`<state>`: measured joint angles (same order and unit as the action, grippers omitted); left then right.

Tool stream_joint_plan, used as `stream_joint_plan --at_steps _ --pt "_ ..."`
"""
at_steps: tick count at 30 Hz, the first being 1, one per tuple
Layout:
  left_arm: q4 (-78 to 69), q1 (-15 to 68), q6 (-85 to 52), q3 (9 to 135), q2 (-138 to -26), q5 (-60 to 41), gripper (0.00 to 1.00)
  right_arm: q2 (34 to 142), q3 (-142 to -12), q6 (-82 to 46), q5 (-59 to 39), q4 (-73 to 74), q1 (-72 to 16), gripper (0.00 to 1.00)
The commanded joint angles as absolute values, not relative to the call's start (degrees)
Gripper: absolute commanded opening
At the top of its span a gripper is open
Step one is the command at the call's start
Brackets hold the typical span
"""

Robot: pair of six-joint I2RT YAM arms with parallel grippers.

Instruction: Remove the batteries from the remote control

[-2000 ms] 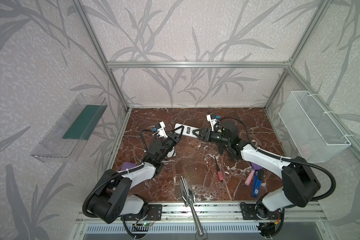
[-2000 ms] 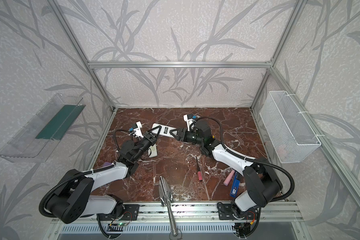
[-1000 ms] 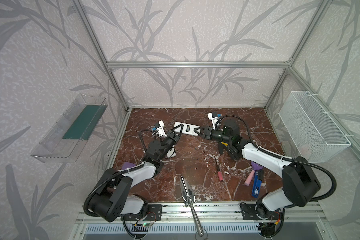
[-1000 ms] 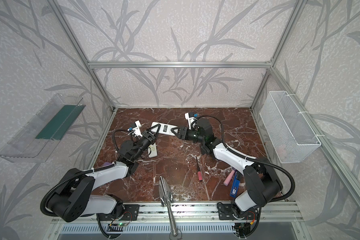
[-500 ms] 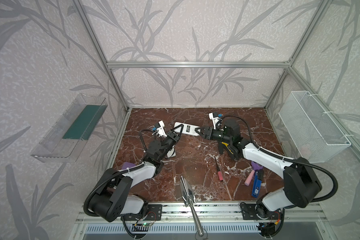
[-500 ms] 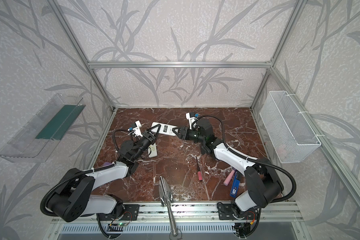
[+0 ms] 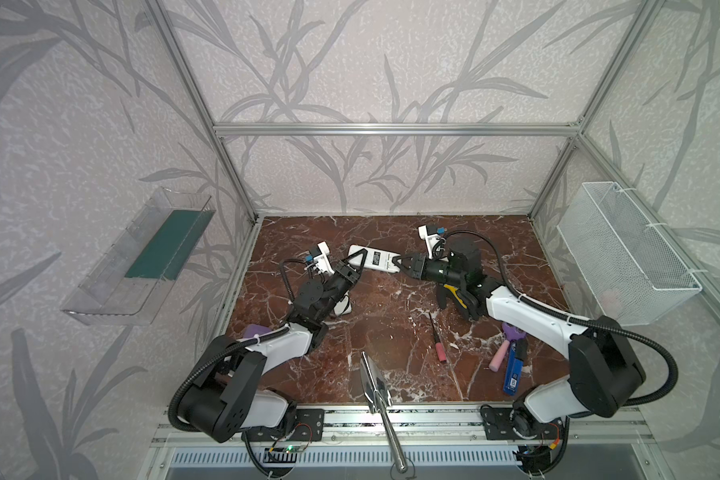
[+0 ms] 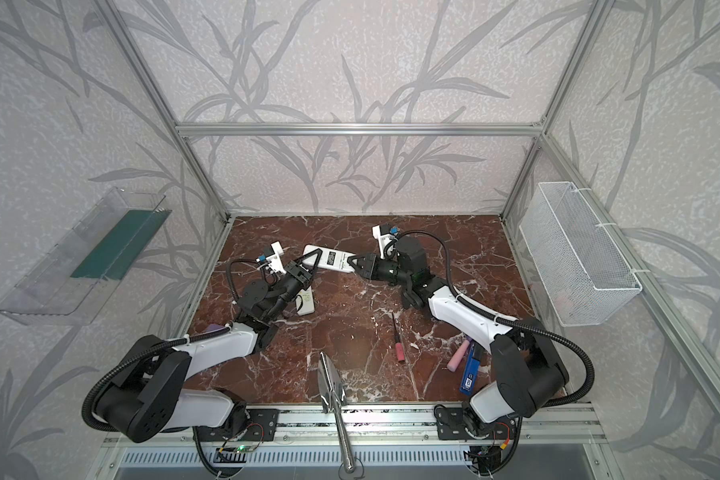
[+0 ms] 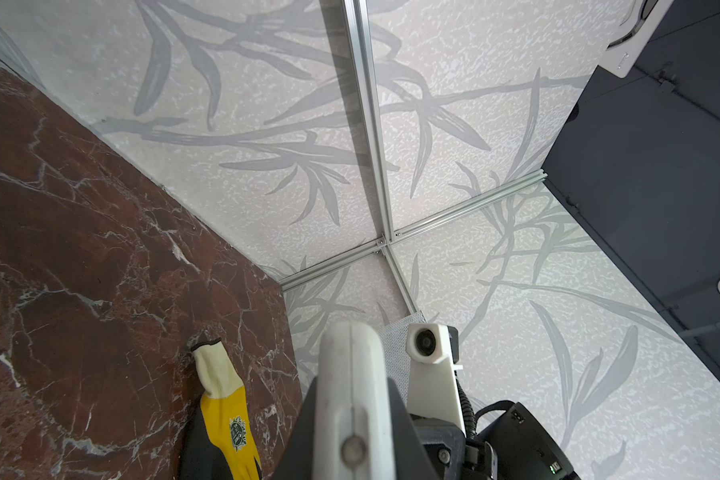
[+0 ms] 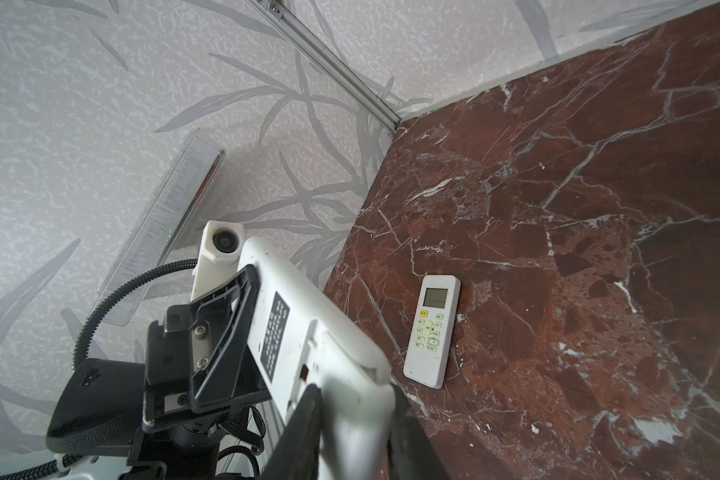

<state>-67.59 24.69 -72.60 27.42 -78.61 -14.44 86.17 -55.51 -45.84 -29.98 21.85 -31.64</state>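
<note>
A white remote control (image 7: 375,259) (image 8: 329,259) hangs above the back of the table, label side up, between my two grippers. My left gripper (image 7: 356,264) (image 9: 350,415) is shut on its left end, seen edge-on in the left wrist view. At the other end, my right gripper (image 7: 400,264) (image 10: 354,415) is shut on the remote control (image 10: 300,332), a finger against each side. The batteries are hidden. A second white remote (image 10: 432,330) (image 7: 344,307) lies buttons up on the table under my left arm.
A pink-handled screwdriver (image 7: 438,343), a pink cylinder (image 7: 499,359) and a blue item (image 7: 513,372) lie front right. A yellow glove (image 9: 225,415) lies under my right arm. A wire basket (image 7: 624,253) hangs on the right wall and a clear tray (image 7: 138,266) on the left. A metal scoop (image 7: 375,386) juts in at the front.
My right gripper has moved slightly right at the remote's right end and closed its jaws on it. The left gripper has kept its hold without moving.
</note>
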Motion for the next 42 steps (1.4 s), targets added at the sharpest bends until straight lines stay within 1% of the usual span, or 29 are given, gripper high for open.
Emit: stream_joint_plan --at_steps 1,6,12,18,26,35,39,42 --pt "-70.9 24.8 -72.6 29.7 -78.4 -14.2 0.0 85.4 -55.7 -44.7 -29.3 20.1 -31.5 0.23" --pt "-69.9 24.9 -72.3 30.1 -78.4 -13.5 0.0 85.2 -55.8 -44.3 -29.0 19.1 -31.4 0.19" --pt "-70.0 24.9 -73.0 31.2 -79.1 -13.5 0.0 86.9 -56.1 -45.7 -30.9 21.2 -31.5 0.12" --pt "-70.1 24.9 -73.1 31.6 -79.1 -13.5 0.0 88.4 -56.0 -46.6 -32.6 23.2 -31.5 0.0" --pt "-66.8 24.6 -70.6 30.7 -78.0 -12.5 0.0 88.6 -56.3 -46.5 -34.5 24.6 -31.4 0.0" --pt "-51.2 23.5 -64.3 29.1 -74.8 -9.5 0.0 86.6 -57.9 -43.0 -35.7 22.8 -29.7 0.0" --pt "-48.6 22.7 -63.2 28.3 -74.3 -9.5 0.0 85.7 -57.8 -40.5 -34.2 19.6 -27.9 0.0" --pt "-47.2 22.4 -62.1 27.6 -73.6 -9.9 0.0 85.7 -58.5 -34.0 -28.8 12.4 -27.7 0.0"
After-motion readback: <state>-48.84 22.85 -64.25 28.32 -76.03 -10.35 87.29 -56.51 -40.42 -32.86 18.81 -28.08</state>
